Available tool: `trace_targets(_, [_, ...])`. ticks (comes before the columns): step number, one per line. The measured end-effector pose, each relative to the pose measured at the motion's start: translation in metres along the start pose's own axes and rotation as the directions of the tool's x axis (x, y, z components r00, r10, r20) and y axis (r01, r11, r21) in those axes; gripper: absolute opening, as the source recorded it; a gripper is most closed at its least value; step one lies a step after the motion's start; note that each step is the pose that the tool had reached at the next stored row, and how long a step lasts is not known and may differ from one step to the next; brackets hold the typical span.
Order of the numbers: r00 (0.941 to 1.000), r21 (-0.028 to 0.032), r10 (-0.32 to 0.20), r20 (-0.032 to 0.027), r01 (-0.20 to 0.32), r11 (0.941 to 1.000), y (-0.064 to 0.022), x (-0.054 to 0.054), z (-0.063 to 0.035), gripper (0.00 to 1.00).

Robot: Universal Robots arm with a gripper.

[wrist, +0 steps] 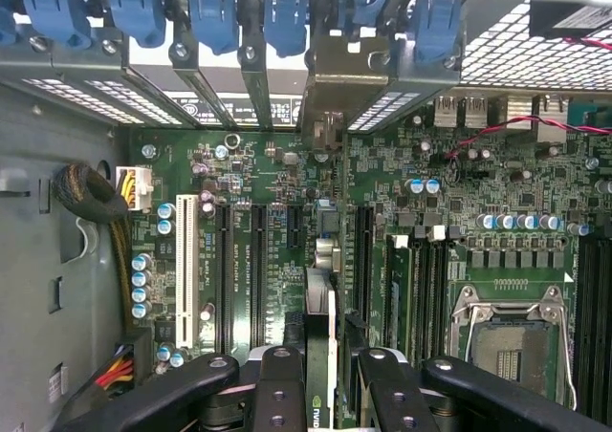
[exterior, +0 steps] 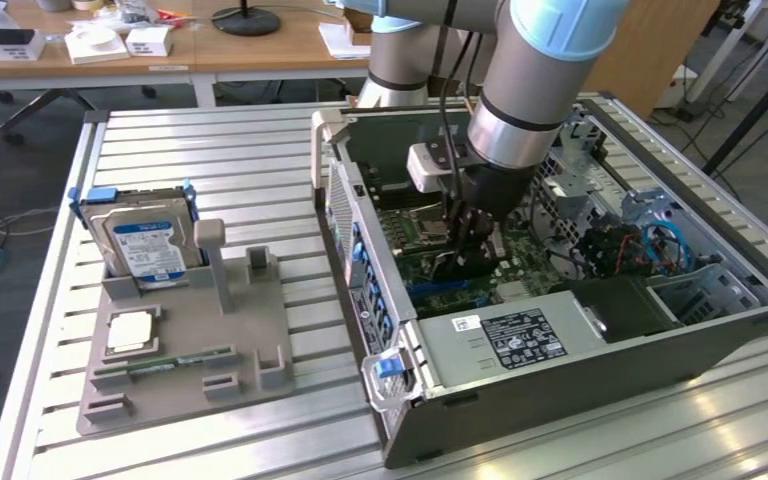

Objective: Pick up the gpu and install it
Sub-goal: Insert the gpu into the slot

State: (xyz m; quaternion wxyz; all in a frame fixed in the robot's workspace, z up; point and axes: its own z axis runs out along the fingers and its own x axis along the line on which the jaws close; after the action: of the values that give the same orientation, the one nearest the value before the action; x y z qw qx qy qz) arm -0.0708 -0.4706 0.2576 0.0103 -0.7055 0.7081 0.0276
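Green circuit board fills the floor of the open computer case (exterior: 598, 370), and the arm's gripper (exterior: 471, 248) reaches down into it, closed narrowly on the gpu (exterior: 454, 266). From the exterior view the card is little more than a dark sliver under the black fingers, and the arm's thick wrist blocks most of it. The wrist view is clearer: the gripper (wrist: 325, 370) has its fingers (wrist: 277, 384) pressed against both faces of the gpu (wrist: 318, 308), which is seen edge-on as a thin strip with a bit of logo at the near end. Its far end runs toward a metal bracket (wrist: 330, 93) at the case's rear wall, under the row of blue clips (wrist: 210, 11). I cannot tell whether the card's lower edge touches the motherboard (wrist: 258, 164) or sits in a slot, since the card hides its own underside. A long white slot (wrist: 191, 270) lies to one side of the gripper and the CPU socket (wrist: 507, 341) to the other, partly hidden by the gripper. Well away from the gripper, outside the case, the grey holder tray (exterior: 264, 330) holds the hard drive (exterior: 151, 245) upright and the memory stick (exterior: 171, 362) lying flat.
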Motion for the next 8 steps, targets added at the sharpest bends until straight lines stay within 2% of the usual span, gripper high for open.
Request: trace_targets(8, [1.0,0.0001,0.0,0.0002,0.0,1.0,0.0,-0.0001,-0.0006,0.26])
